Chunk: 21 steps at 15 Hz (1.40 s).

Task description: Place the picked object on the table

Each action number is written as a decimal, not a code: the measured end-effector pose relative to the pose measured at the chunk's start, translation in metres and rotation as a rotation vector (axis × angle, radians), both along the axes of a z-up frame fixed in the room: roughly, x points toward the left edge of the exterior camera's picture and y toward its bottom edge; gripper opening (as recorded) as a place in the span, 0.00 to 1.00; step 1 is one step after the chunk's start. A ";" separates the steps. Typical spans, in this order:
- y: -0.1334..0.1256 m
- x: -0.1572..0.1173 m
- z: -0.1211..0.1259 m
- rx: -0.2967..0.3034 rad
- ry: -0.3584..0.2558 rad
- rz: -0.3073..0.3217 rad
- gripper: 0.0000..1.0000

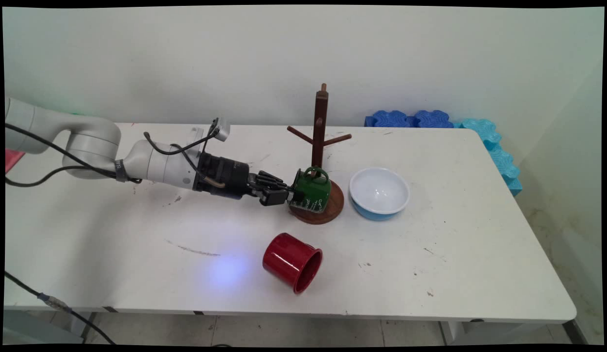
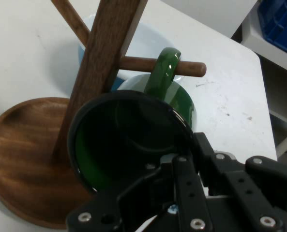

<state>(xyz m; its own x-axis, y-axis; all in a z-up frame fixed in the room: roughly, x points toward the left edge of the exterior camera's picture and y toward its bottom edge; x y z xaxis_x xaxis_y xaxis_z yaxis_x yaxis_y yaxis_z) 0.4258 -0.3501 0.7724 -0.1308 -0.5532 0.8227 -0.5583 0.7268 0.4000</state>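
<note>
You see a white table whose top has many small scuffs and dark marks, and it stands before a plain pale wall which runs behind its far edge. At the far right corner, between the table and the wall, some blue foam pieces with wavy edges lie in a row and go on along the table's right side. Under the table's near edge you find a light tiled floor.

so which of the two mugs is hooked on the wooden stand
The green mug, held in the gripper, its handle looped over a peg of the stand. The red mug lies sideways on the table.
</note>
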 end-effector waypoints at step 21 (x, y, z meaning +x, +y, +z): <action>0.007 0.002 0.024 -0.020 0.013 -0.023 0.00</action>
